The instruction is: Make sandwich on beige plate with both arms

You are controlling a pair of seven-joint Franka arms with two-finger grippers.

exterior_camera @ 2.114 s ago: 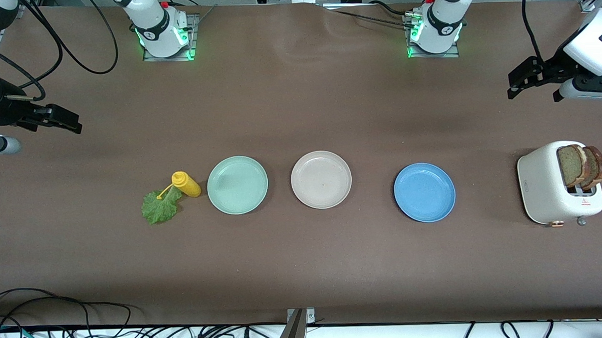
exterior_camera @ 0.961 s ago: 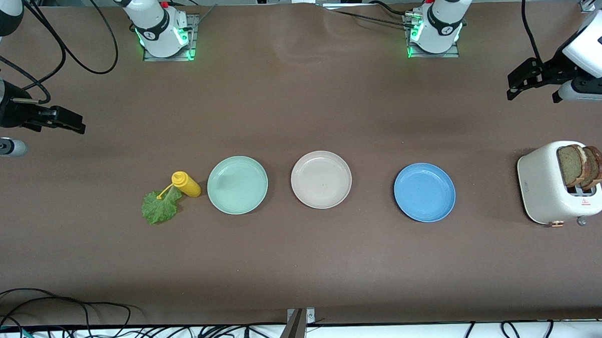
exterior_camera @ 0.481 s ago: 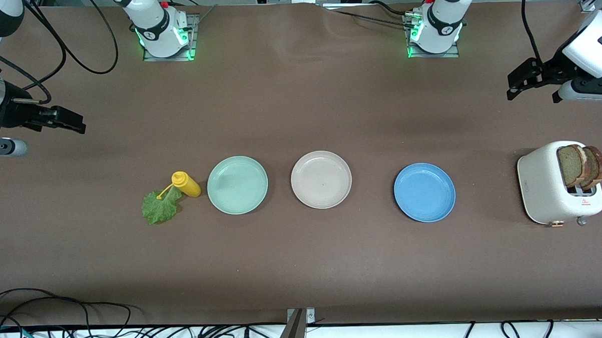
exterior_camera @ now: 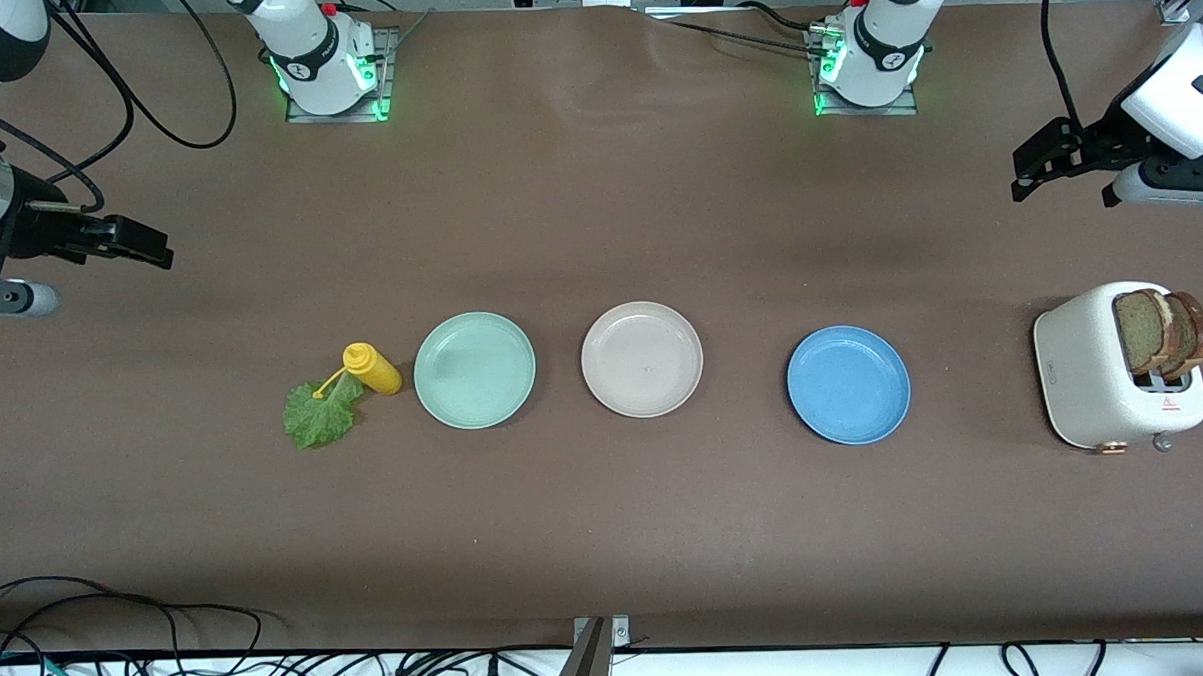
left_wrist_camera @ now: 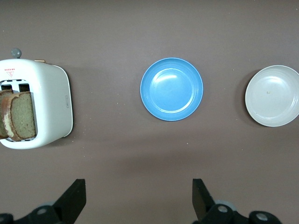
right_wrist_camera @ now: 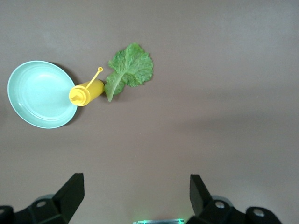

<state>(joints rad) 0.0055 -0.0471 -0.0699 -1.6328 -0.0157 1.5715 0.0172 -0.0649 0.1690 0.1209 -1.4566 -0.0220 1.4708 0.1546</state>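
Note:
The beige plate (exterior_camera: 642, 359) lies empty mid-table between a mint green plate (exterior_camera: 475, 369) and a blue plate (exterior_camera: 848, 384); it also shows in the left wrist view (left_wrist_camera: 273, 95). Two bread slices (exterior_camera: 1162, 330) stand in a white toaster (exterior_camera: 1093, 376) at the left arm's end of the table, and show in the left wrist view (left_wrist_camera: 18, 116). The lettuce leaf (exterior_camera: 319, 413) lies beside a yellow mustard bottle (exterior_camera: 372, 368); the right wrist view shows the leaf (right_wrist_camera: 128, 70) too. My left gripper (exterior_camera: 1041, 168) (left_wrist_camera: 138, 191) is open and empty, up over bare table. My right gripper (exterior_camera: 138, 244) (right_wrist_camera: 135, 184) is open and empty, up over bare table.
The toaster (left_wrist_camera: 42, 109) and the blue plate (left_wrist_camera: 172, 88) show in the left wrist view. The mint green plate (right_wrist_camera: 39, 93) and the mustard bottle (right_wrist_camera: 86, 92), which touches the leaf's stem, show in the right wrist view. Cables hang along the table's near edge.
Both grippers have shifted only slightly; the right one moved a little toward the table's middle. Nothing on the table has moved.

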